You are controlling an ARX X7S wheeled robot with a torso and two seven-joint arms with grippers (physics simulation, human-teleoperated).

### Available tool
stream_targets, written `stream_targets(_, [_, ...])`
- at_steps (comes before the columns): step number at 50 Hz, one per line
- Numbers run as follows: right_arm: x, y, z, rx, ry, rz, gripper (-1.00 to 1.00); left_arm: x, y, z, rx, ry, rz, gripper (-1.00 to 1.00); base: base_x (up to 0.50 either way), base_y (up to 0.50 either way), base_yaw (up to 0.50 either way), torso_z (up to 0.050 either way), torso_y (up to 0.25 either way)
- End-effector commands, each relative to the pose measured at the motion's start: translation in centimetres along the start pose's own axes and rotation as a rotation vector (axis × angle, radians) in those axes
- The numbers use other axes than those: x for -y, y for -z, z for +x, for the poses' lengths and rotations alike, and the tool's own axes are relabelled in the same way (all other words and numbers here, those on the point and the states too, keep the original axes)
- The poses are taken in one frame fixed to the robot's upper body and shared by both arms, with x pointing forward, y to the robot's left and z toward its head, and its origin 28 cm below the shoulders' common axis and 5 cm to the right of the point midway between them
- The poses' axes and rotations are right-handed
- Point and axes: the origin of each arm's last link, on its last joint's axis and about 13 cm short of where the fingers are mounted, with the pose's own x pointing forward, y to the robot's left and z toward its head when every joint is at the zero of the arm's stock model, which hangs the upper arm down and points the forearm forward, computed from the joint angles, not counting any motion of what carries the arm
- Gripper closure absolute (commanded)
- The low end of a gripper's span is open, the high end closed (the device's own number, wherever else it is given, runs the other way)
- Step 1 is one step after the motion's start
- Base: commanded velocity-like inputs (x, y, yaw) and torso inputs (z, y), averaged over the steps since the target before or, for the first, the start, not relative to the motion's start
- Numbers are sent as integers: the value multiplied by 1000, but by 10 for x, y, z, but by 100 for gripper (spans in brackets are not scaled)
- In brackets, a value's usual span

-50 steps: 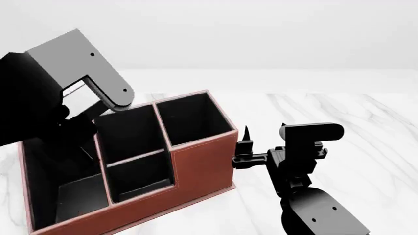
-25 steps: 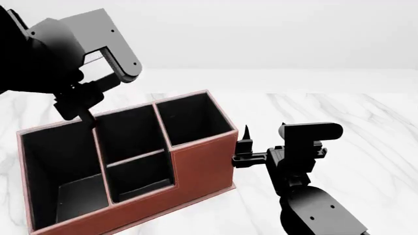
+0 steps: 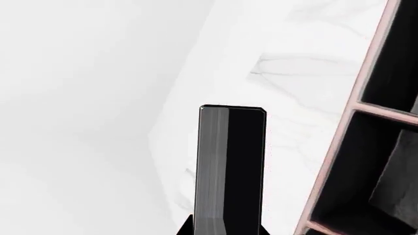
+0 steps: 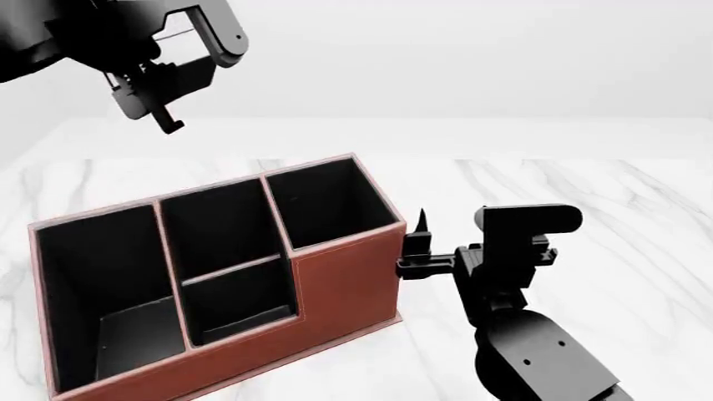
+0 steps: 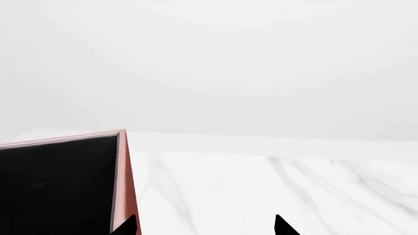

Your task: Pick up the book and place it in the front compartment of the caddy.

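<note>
The reddish-brown caddy [image 4: 346, 276] with black compartments stands on the white marble table, and all the compartments I can see into hold nothing. My left gripper [image 4: 167, 117] hangs high above the table beyond the caddy's back left corner. In the left wrist view it [image 3: 225, 230] is shut on the book [image 3: 232, 166], a thin black slab with a grey page edge sticking straight out from the jaws, beside the caddy's pink rim [image 3: 365, 93]. My right gripper [image 4: 416, 255] stands open and holds nothing, close beside the caddy's right wall [image 5: 121, 181].
The white marble table [image 4: 579, 192] stretches to the right of and behind the caddy. My right arm's forearm [image 4: 535, 351] fills the lower right of the head view. A plain pale wall lies beyond the table.
My left arm has lifted out of the caddy's large left compartment and risen up and back to the upper left. The right arm has hardly moved.
</note>
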Motion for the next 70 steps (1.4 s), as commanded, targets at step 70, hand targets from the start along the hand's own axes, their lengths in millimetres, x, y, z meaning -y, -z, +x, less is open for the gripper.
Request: stream_targets(70, [1,9,11,-17,58,-25,-100,-24,-26,-7,36,262,-14,100,0,0,0,0,1])
